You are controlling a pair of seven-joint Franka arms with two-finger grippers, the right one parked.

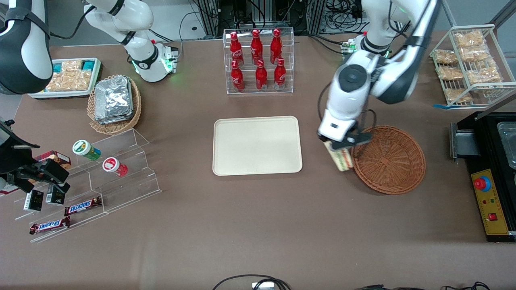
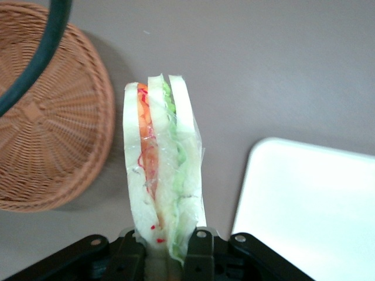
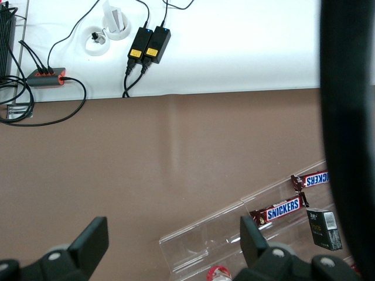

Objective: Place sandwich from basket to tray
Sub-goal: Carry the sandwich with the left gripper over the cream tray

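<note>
My left gripper is shut on the sandwich, a clear-wrapped white-bread wedge with green, orange and red filling. It holds the sandwich above the table, between the reddish-brown woven basket and the cream-beige tray, close to the basket's rim. In the left wrist view the sandwich stands up between the two black fingers, with the basket to one side and a corner of the tray to the other. The basket looks empty.
A clear rack of red bottles stands farther from the front camera than the tray. A wire rack of snack packs and a black box with a red button sit at the working arm's end. A tan basket with foil packs and clear steps with snacks lie toward the parked arm's end.
</note>
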